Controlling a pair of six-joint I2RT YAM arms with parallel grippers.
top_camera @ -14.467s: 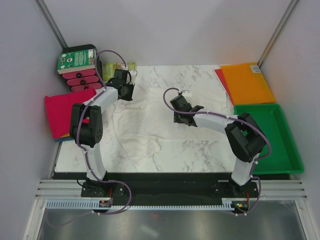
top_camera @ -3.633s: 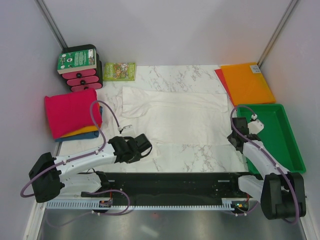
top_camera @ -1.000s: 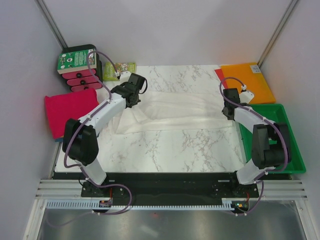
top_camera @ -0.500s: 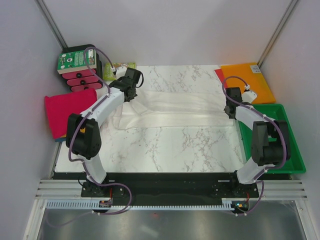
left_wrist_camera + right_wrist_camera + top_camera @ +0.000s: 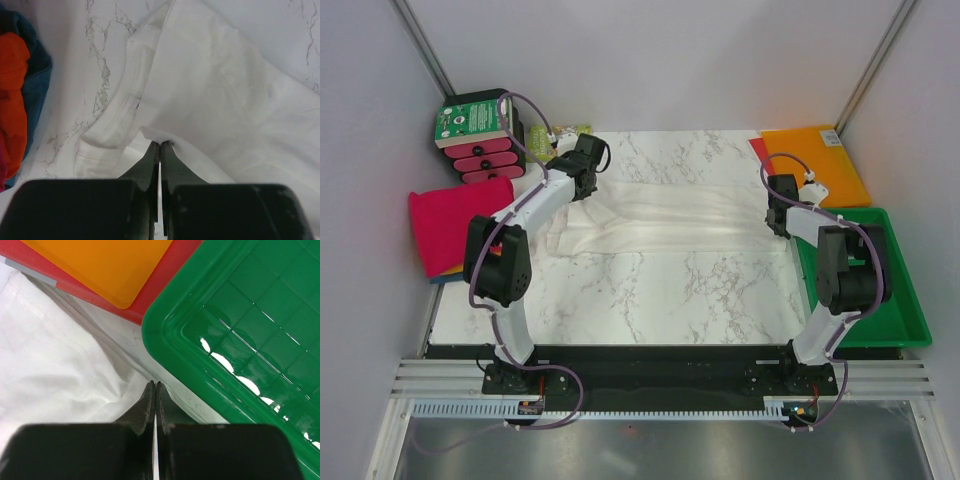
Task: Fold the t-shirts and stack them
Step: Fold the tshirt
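- Folded magenta, orange and blue t-shirt pile (image 5: pixel 448 222): far left of the green plastic tray (image 5: pixel 895 290).
- Left gripper (image 5: pixel 160 145): pinched shut on the thin white t-shirt (image 5: pixel 660 215), at its end away from the tray.
- White t-shirt: limp, light, likely to sag, so best held by its hems.
- Right gripper (image 5: pixel 154 385): closed, apparently pinching its edge beside the tray.

At the table's (image 5: pixel 620 300) left edge the magenta-pink shirt (image 5: pixel 455 222) hides nearly all of the orange shirt (image 5: pixel 12 100) and blue shirt (image 5: pixel 39 75). The left wrist view crops both. The left arm (image 5: pixel 535 203) covers part of the green leaflet (image 5: pixel 578 130), whose print is unreadably small.
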